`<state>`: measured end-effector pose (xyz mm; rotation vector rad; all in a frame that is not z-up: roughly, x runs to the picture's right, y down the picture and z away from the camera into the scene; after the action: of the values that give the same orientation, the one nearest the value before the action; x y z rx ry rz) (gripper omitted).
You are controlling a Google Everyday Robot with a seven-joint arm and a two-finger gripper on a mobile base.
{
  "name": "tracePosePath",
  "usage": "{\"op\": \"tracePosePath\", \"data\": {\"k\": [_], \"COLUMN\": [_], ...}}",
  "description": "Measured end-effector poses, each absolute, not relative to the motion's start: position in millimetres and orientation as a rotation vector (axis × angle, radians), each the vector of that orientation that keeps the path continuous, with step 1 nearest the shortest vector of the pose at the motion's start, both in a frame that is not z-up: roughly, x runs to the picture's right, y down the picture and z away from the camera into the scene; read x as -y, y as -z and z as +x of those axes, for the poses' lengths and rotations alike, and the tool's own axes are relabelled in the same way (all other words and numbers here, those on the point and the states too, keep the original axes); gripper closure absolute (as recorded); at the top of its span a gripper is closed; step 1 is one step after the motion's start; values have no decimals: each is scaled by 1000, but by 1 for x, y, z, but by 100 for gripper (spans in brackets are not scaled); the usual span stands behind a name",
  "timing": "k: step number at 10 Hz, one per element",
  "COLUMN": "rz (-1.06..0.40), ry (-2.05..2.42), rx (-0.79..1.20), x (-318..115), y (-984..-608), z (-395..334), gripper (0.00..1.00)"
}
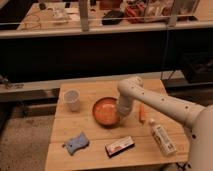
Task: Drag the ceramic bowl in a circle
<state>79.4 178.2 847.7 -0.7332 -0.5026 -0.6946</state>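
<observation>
The ceramic bowl is a round, shallow orange-terracotta bowl near the middle of the wooden table. My gripper comes down from the white arm at the bowl's right rim and touches it there. The arm reaches in from the lower right. The small white cup stands to the left of the bowl, apart from it.
A blue sponge lies at the front left. A small box with a whitish top and dark sides lies in front of the bowl. A white bottle and an orange carrot-like thing lie to the right. A dark shelf wall rises behind the table.
</observation>
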Motion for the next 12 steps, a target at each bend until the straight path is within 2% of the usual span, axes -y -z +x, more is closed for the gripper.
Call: {"op": "tracePosePath", "data": {"k": [4,6,9,12], "rz": [-668,-668,-677,-704], "ry": [709,675,559,477], "rx": [506,484,429,373], "x": [-126,-117,-116,-127], "y": [-888,-898,-897,-879], "z": [79,98,158,202], "gripper": [100,100,100,100]}}
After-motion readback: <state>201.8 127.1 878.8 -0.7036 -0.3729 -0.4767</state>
